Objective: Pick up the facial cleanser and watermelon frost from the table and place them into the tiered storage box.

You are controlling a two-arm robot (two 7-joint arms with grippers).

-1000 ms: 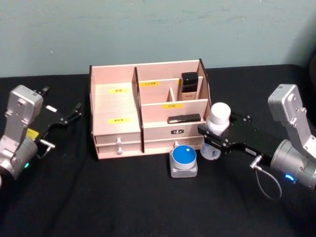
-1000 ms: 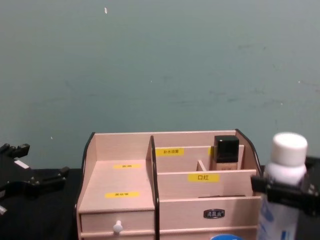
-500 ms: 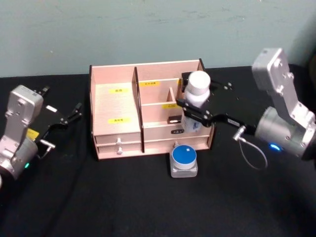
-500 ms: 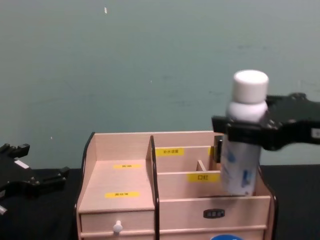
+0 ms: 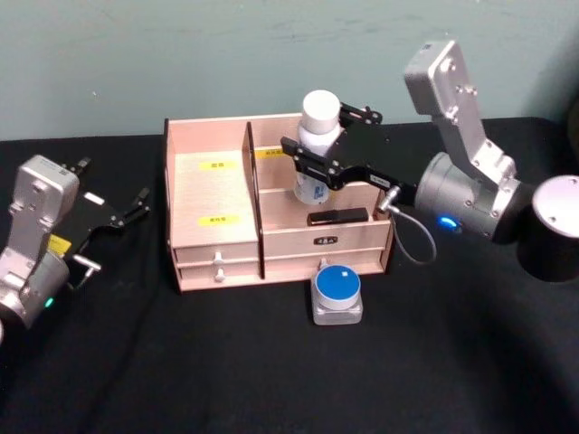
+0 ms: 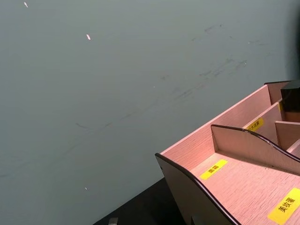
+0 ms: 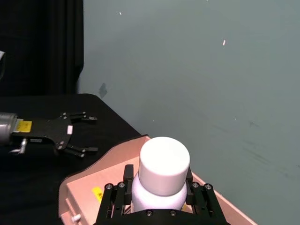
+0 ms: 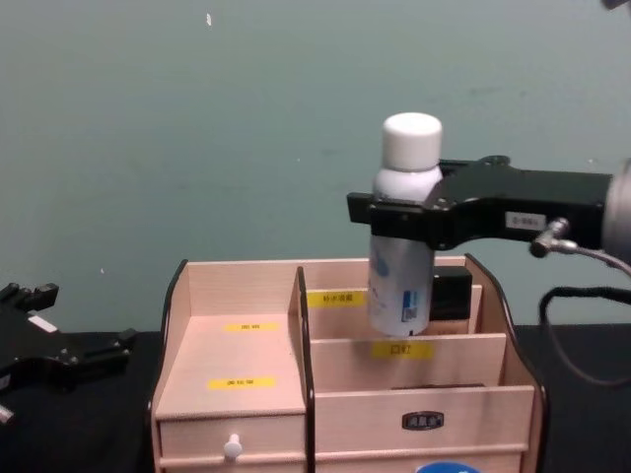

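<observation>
One bottle, the facial cleanser (image 5: pixel 313 185), is clenched upright in my right pincer (image 5: pixel 317 161) above the tiered storage box (image 5: pixel 213 194), so it can descend straight. The watermelon frost (image 5: pixel 336 286) waits in front of the box; my left pincer (image 7: pixel 86 133) rests released, aside.

A dull teal wall (image 5: pixel 181 54) is running behind the whole scene, showing faint scratches and a few small pale specks. The counter (image 5: pixel 226 380) is showing matte black from edge to edge. In the right wrist view a black curtain (image 7: pixel 42 47) is hanging beside the wall.
</observation>
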